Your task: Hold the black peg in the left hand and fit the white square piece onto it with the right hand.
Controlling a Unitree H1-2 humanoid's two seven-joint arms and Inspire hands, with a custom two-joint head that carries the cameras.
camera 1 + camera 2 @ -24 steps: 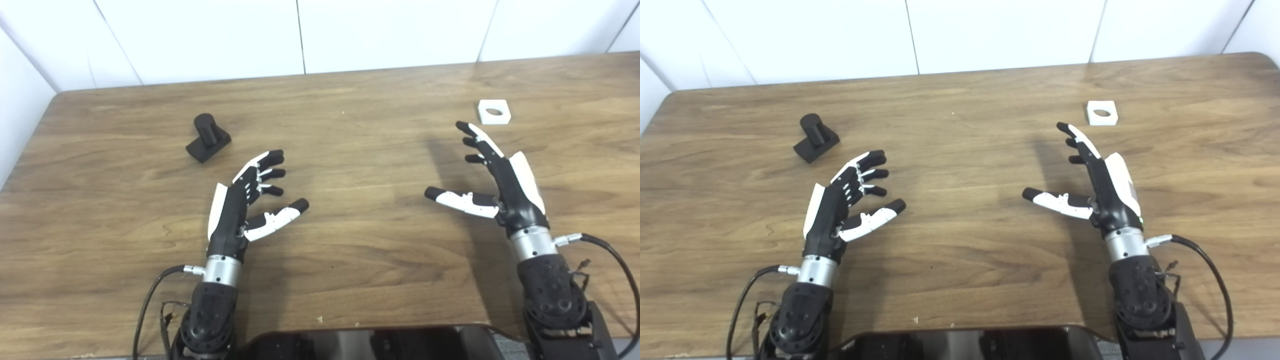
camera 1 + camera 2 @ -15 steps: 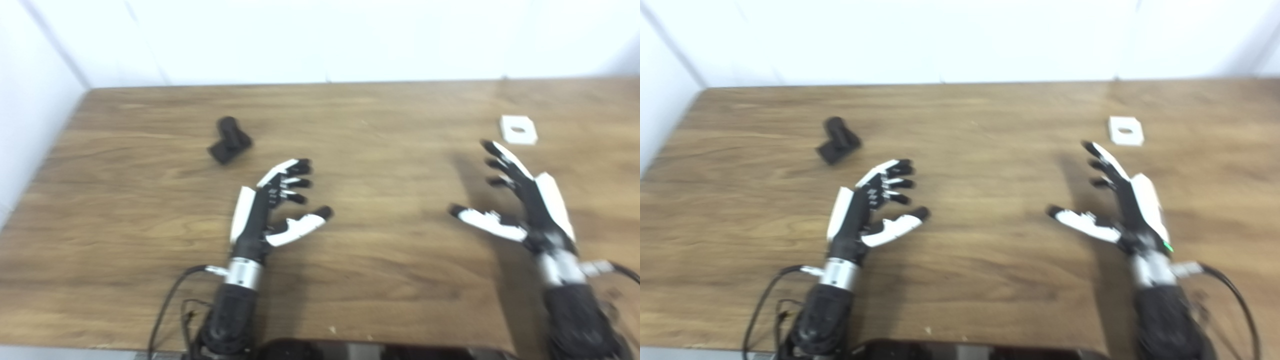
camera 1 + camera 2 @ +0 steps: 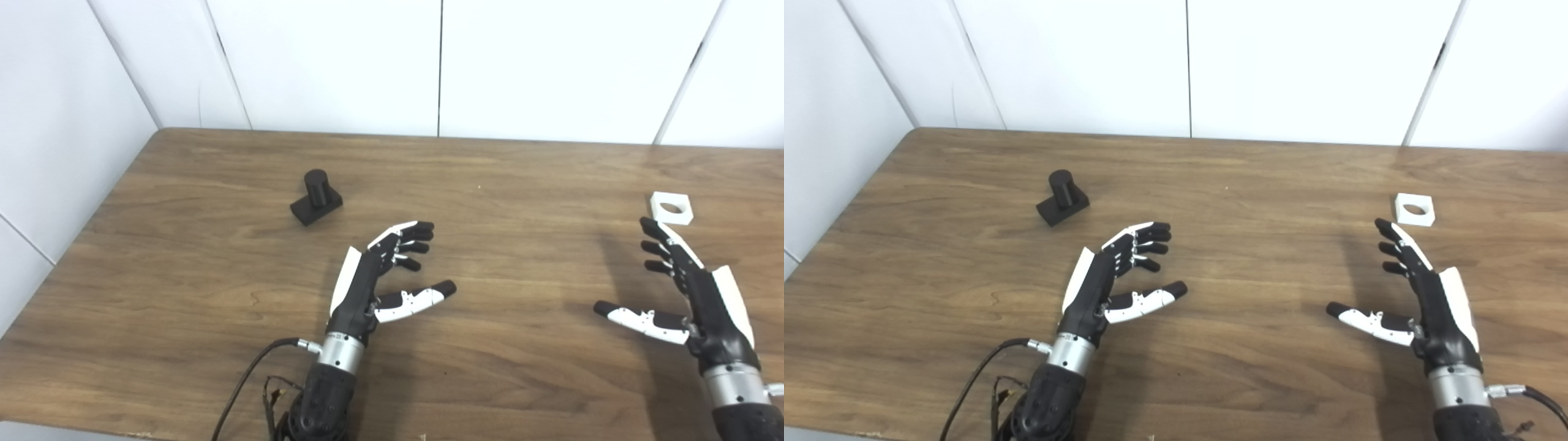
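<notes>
- Only the camera had moved since the earlier pictures: the whole view shifted and showed more of the white wall, while the peg, the white piece and both hands kept their places on the table (image 3: pixel 184 257).
- The black peg (image 3: pixel 316 197) stood on its dark base, on the far left part of the table, untouched.
- The left hand (image 3: pixel 380 278) was over the table, nearer to the robot than the peg and to the right of it, well apart from it. Its fingers were spread and a little curled, the thumb stuck out, and it held nothing.
- The white square piece (image 3: pixel 672 207), with a round hole, lay flat far to the right of the peg.
- The right hand (image 3: pixel 689 300) was wide too and empty, its fingertips (image 3: pixel 648 225) near the white piece but not touching it.
</notes>
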